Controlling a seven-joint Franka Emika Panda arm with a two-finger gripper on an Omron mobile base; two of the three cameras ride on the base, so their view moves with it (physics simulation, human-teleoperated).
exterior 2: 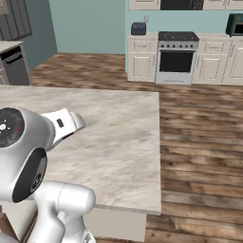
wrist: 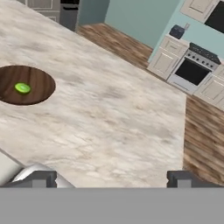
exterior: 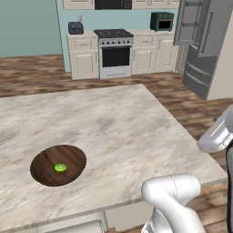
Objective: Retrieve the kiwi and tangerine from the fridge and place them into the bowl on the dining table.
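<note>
hovering above the dining table (wrist: 113, 113), end effector (wrist: 111, 179) spread apart, empty, kiwi (wrist: 22, 88) in bowl (wrist: 37, 81).

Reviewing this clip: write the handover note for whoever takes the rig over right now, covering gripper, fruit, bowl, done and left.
Gripper: open, holding nothing, above the beige marble-like dining table.
Small yellow-green kiwi: already lying in the wide dark-brown wooden bowl on that table.
Tall grey French-door fridge: across the room, upper doors open.
Tangerine: not seen here.
Done: kiwi delivered.
Left: fetch the tangerine from the fridge and put it in the bowl.
</note>
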